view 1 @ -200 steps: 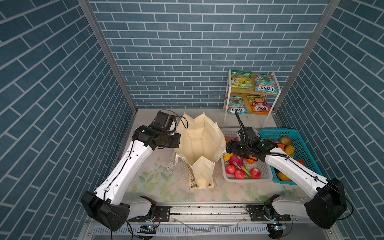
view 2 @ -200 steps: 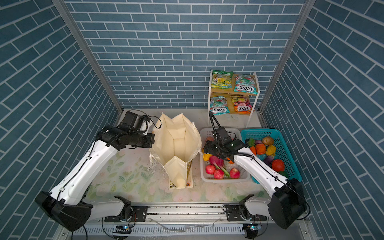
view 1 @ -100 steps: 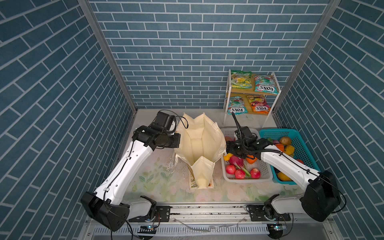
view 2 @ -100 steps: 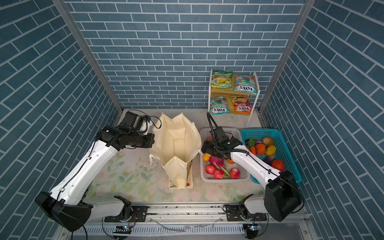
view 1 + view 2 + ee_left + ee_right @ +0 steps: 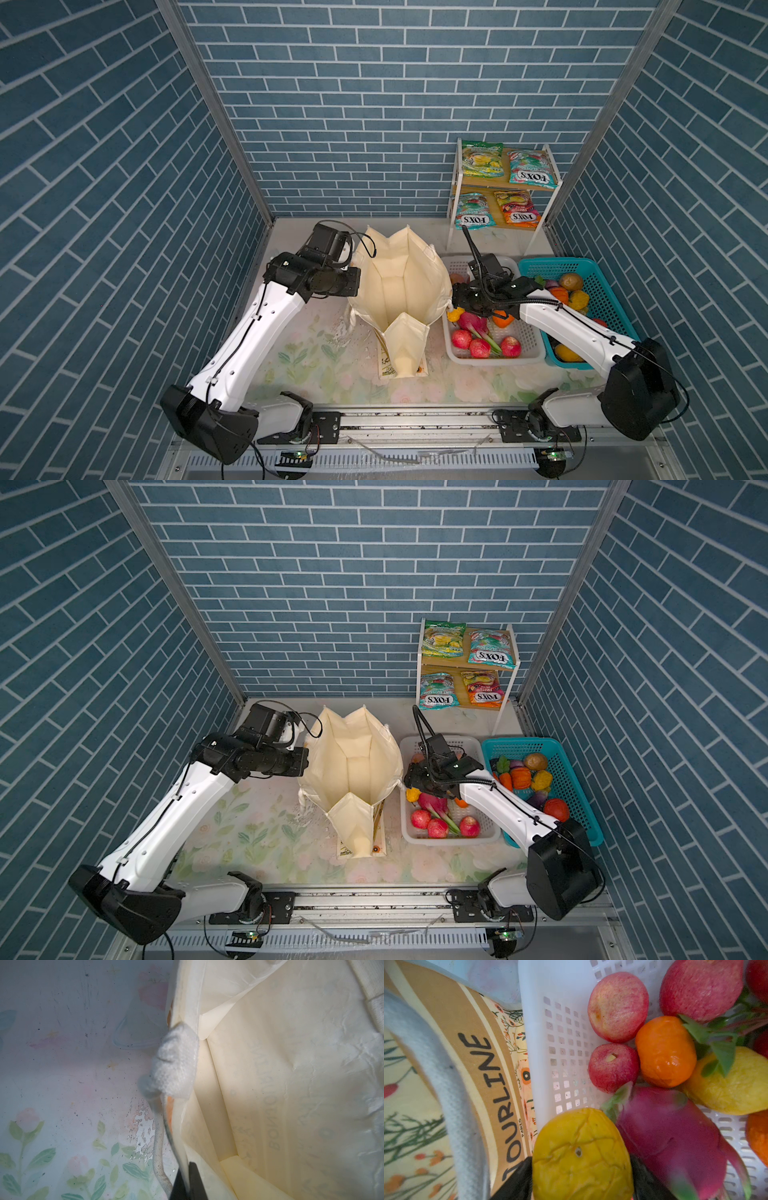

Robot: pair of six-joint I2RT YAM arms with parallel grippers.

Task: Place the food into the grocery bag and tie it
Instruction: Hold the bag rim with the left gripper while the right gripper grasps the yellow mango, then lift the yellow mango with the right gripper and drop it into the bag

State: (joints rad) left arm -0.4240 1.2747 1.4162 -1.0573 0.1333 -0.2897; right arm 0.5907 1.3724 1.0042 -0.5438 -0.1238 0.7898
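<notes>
Cream floral grocery bag (image 5: 399, 286) stands open in the middle of the counter (image 5: 324, 365). At its 9 o'clock rim, the left gripper (image 5: 188, 1182) is clamped tight on the fabric edge. At the bag's 3 o'clock, inside a white basket (image 5: 542, 1043), the right gripper (image 5: 581, 1180) straddles a yellow fruit (image 5: 579, 1147) beside a dragon fruit (image 5: 670, 1136). Its jaws stand wide against the fruit's sides, and I cannot tell whether they grip it.

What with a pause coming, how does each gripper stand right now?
Left gripper: shut on the grocery bag at its rim.
Right gripper: jaws either side of the yellow fruit; whether it grips cannot be told.
</notes>
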